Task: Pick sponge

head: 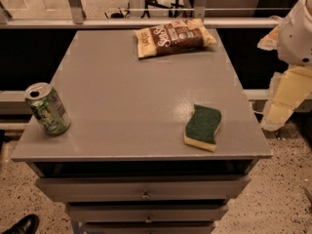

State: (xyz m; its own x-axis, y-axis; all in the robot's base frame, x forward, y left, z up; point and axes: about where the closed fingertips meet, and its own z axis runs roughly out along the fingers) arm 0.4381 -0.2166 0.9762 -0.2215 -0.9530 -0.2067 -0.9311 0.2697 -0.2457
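Note:
The sponge (pixel 203 126) lies flat on the grey cabinet top (pixel 131 91) near its front right corner, with its dark green scouring side up and pale yellow foam showing along its front edge. My gripper (pixel 280 110), with pale yellow pads, hangs off the right side of the cabinet. It points down, to the right of the sponge and apart from it. It holds nothing that I can see.
A green soda can (pixel 48 108) stands at the front left edge. A brown and yellow snack bag (pixel 173 36) lies at the back centre. Drawers (pixel 144 189) are below the top. A railing runs behind. A black shoe (pixel 22 224) is on the floor at bottom left.

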